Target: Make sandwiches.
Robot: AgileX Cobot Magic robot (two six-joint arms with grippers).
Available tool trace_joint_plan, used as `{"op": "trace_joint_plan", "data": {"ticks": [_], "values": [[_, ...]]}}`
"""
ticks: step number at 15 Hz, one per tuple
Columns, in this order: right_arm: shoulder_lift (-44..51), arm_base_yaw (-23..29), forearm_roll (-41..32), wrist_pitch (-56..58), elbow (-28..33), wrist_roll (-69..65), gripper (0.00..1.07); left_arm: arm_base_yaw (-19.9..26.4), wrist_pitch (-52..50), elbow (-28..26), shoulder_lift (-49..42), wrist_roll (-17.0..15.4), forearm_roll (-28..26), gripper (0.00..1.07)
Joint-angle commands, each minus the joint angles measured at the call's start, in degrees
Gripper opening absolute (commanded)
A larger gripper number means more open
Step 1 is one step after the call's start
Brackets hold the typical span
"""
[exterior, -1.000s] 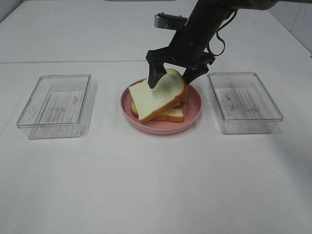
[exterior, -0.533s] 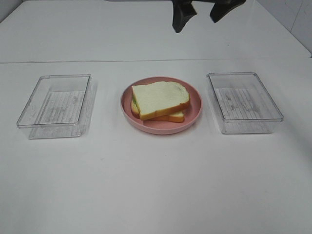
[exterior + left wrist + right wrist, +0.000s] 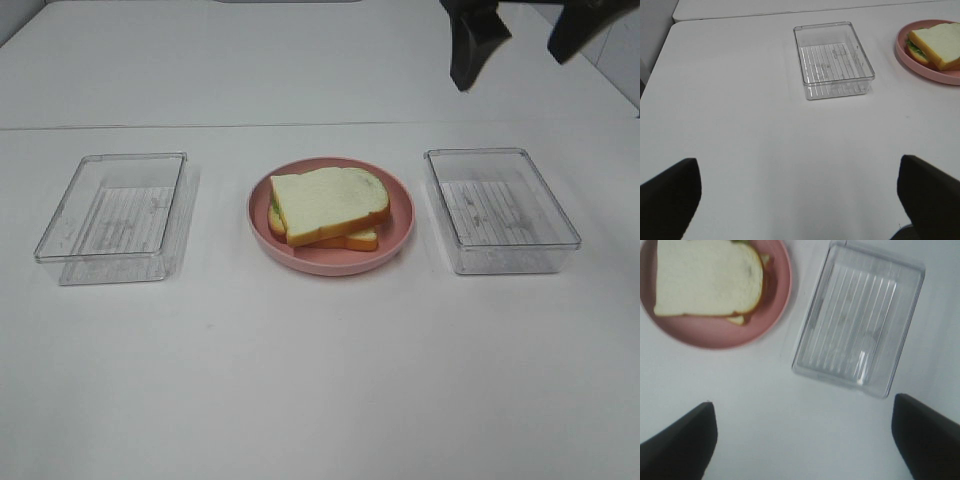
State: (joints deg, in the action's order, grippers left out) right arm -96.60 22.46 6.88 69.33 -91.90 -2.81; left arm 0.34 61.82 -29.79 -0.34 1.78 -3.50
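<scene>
White bench (image 3: 320,380), seen from above. Pink plate (image 3: 398,240) at centre, carrying one assembled sandwich (image 3: 327,206) — top slice askew over the bottom one, a sliver of green at the left edge. Clear empty tray (image 3: 112,216) well to the left of plate, second clear tray (image 3: 500,208) just to the right. Right hand (image 3: 525,35) high at the top edge of the overhead view, behind the right tray — fingers spread wide, nothing between them. Left hand (image 3: 800,192) out of the overhead view; wrist view shows fingers spread wide over bare bench, gripping nothing, left tray and plate ahead.
</scene>
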Motion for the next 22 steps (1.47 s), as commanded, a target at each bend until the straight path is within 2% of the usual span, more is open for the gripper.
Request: {"op": "trace_joint_plan", "data": {"ticks": [1,2,3,6,9,13,16,18,19,20,22], "values": [[5.79,0.11,-1.72,4.87,9.85,-1.15,0.91,0.11,-0.23,0.11,-0.74,0.11,-0.52,1.01],[9.51,0.11,-1.78,3.44,15.76,-1.89,0.91,0.11,-0.23,0.11,-0.74,0.11,-0.52,1.01],[16.33,0.11,-1.78,1.43,24.52,-2.92,0.91,0.11,-0.23,0.11,-0.74,0.11,-0.52,1.01],[29.91,0.11,-1.78,-0.52,38.90,-3.61,0.91,0.11,-0.23,0.11,-0.74,0.11,-0.52,1.01],[41.08,0.11,-1.78,-0.40,46.58,-3.67,0.91,0.11,-0.23,0.11,-0.74,0.11,-0.52,1.01],[61.65,0.00,0.97,0.11,59.82,-7.45,0.91,0.11,-0.23,0.11,-0.74,0.11,-0.52,1.01],[68.35,-1.38,0.52,1.49,62.91,-10.08,0.91,0.11,-0.23,0.11,-0.74,0.11,-0.52,1.01],[76.38,-9.34,-0.29,1.60,63.20,-6.88,0.91,0.11,-0.23,0.11,-0.74,0.11,-0.52,1.01],[78.27,-10.77,-0.29,1.49,63.20,-5.61,0.91,0.11,-0.23,0.11,-0.74,0.11,-0.52,1.01],[85.20,-13.81,-0.40,1.66,63.20,-3.15,0.91,0.11,-0.23,0.11,-0.74,0.11,-0.52,1.01],[89.90,-15.47,-0.92,1.72,63.20,-3.09,0.91,0.11,-0.23,0.11,-0.74,0.11,-0.52,1.01]]}}
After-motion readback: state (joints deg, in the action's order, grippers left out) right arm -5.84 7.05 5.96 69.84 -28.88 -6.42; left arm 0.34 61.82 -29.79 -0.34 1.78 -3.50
